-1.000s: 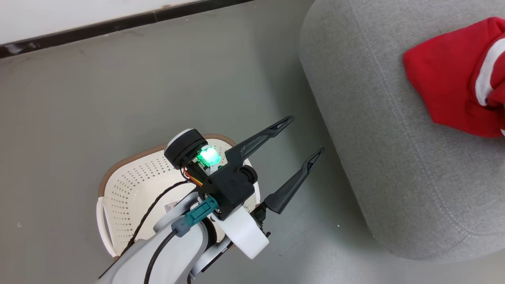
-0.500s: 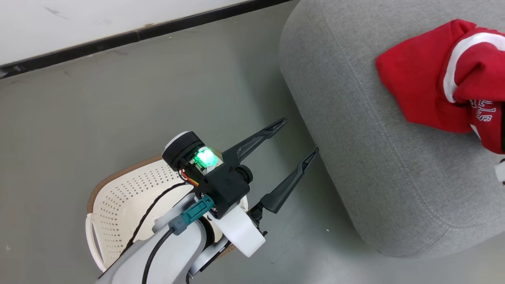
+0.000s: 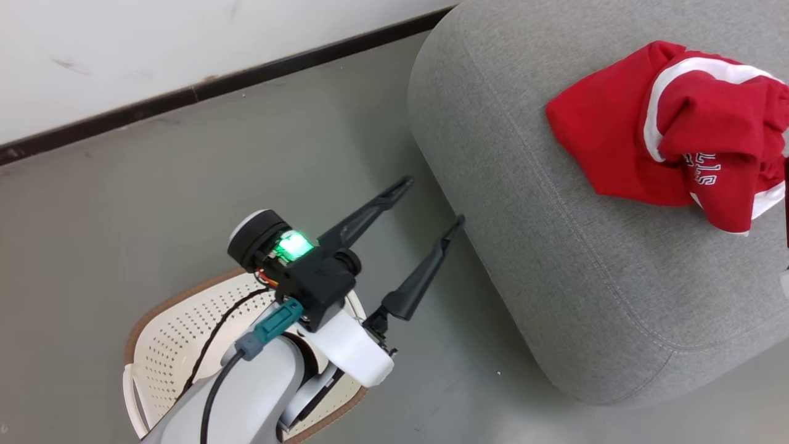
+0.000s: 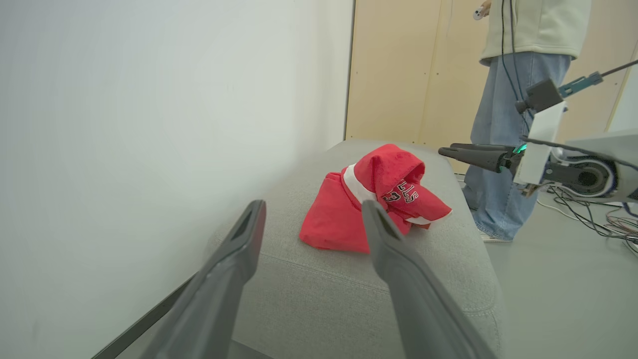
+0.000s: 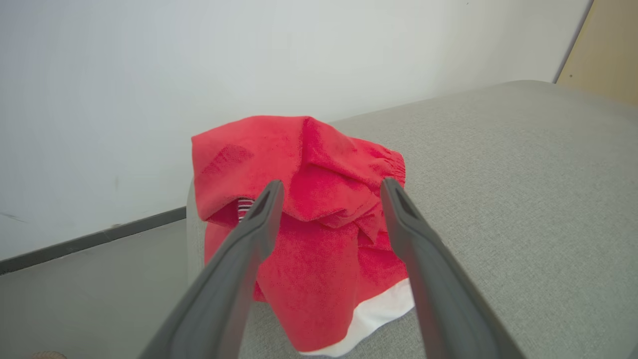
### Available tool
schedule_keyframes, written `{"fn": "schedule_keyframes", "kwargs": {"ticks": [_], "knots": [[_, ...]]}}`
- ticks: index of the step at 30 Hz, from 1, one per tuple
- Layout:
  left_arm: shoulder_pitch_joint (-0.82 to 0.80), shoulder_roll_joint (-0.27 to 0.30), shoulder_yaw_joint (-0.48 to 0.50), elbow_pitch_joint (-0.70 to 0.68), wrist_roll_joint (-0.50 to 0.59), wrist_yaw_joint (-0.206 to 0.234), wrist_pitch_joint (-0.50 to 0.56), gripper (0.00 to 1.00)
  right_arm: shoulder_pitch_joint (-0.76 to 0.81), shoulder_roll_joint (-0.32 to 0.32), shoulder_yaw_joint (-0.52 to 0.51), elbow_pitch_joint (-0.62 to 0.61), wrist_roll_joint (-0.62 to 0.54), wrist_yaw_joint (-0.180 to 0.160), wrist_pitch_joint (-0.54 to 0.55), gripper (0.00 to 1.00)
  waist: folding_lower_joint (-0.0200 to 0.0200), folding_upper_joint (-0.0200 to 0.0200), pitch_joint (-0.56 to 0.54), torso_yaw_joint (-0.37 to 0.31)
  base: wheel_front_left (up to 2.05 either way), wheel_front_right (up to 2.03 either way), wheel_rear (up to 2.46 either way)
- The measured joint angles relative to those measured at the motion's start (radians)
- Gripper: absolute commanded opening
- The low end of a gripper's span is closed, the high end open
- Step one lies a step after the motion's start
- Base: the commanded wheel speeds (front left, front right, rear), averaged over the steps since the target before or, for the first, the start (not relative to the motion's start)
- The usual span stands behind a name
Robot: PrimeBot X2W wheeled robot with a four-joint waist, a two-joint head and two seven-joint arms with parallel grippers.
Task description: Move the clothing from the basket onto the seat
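The red clothing (image 3: 616, 142) lies bunched on top of the grey seat (image 3: 555, 277), white trim and dark lettering showing. My left gripper (image 3: 435, 200) hangs open over the floor between the cream basket (image 3: 154, 308) and the seat's edge, nothing between its fingers. My left arm covers part of the basket; what shows of its inside is bare. In the left wrist view, the left gripper (image 4: 311, 209) points at the clothing (image 4: 329, 224) on the seat (image 4: 349, 294). My right gripper (image 5: 331, 188) stands open to the side of the clothing (image 5: 319, 164), its fingers wide apart, the cloth resting on the seat (image 5: 523, 174). The right gripper (image 4: 448, 151) also reaches in from the right.
A white wall with a dark baseboard (image 3: 246, 77) runs behind the grey floor (image 3: 154, 185). A person (image 4: 518, 75) in jeans stands past the seat's far end, before a wooden panel (image 4: 398, 65). Cables (image 4: 598, 214) lie on the floor there.
The head camera has swung, so the seat and clothing sit further left and more of the red heap shows. My left gripper stays open beside the basket.
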Motion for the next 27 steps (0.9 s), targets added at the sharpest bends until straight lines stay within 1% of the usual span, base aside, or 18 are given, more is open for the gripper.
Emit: {"fn": "schedule_keyframes", "kwargs": {"ticks": [6,11,12,16,23,27], "knots": [[0.030,0.007,0.034,0.017,-0.010,0.031,-0.017,1.00,-0.001,-0.014,0.025,-0.077,-0.018,0.000,-0.007,1.00,0.0000,0.0000,-0.031,-0.004,0.00,0.00,0.00],[0.058,0.016,0.074,0.028,-0.024,0.064,-0.030,1.00,-0.006,-0.013,0.072,-0.135,-0.030,0.000,-0.007,1.00,0.0000,0.0000,-0.054,0.009,0.00,0.00,0.00],[0.071,0.024,0.091,0.032,-0.027,0.077,-0.031,1.00,-0.009,-0.008,0.091,-0.155,-0.039,0.000,-0.007,1.00,0.0000,0.0000,-0.063,0.019,0.00,0.00,0.00],[0.105,0.037,0.127,0.040,-0.034,0.108,-0.040,1.00,-0.028,0.002,0.112,-0.179,-0.063,0.000,-0.007,1.00,0.0000,0.0000,-0.080,0.041,0.00,0.00,0.00],[0.167,0.047,0.182,0.045,-0.052,0.156,-0.050,1.00,-0.075,0.034,0.114,-0.188,-0.107,0.000,-0.011,1.00,0.0000,0.0000,-0.110,0.088,0.00,0.00,0.00],[0.205,0.049,0.210,0.044,-0.062,0.180,-0.054,1.00,-0.079,0.068,0.117,-0.188,-0.140,0.000,-0.012,1.00,0.0000,0.0000,-0.127,0.117,0.00,0.00,0.00]]}}
